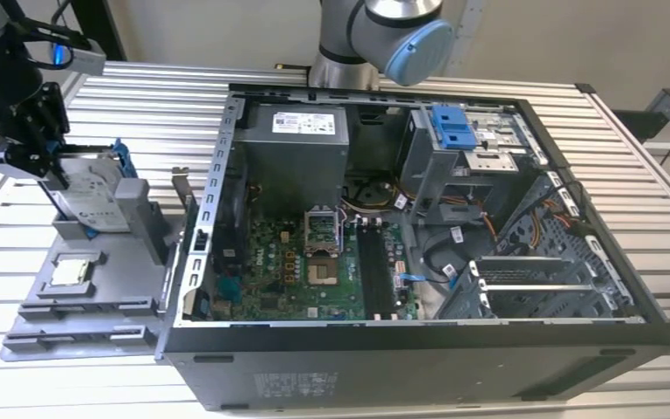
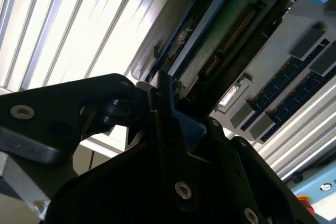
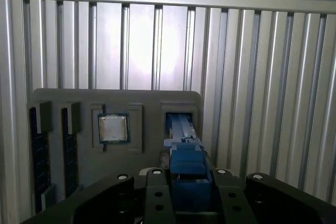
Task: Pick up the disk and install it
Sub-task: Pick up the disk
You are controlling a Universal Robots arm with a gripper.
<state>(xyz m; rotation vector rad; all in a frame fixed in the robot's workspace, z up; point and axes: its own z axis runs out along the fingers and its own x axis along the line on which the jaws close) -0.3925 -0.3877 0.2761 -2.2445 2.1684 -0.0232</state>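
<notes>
The disk [image 1: 88, 199] is a silver-grey drive in a thin blue frame. It stands on edge, tilted, in a slot of the grey holder [image 1: 79, 305] at the exterior view's left, outside the computer case [image 1: 428, 227]. My gripper [image 1: 53, 166] sits at the disk's upper end and is shut on its blue frame. In the first wrist view the blue frame [image 3: 186, 156] is clamped in my gripper [image 3: 188, 184], running down into the holder's slot. The second wrist view shows the disk's green circuit board [image 2: 220, 35] beyond my gripper [image 2: 169, 116].
A small square silver chip [image 1: 73, 271] [image 3: 113, 128] lies in the holder beside the disk's slot, with memory sticks [image 3: 39, 156] further along. The open case holds a motherboard [image 1: 311, 262], a power supply [image 1: 294, 148] and a bay with a blue latch [image 1: 454, 129]. Everything rests on a slatted metal table [image 1: 614, 148].
</notes>
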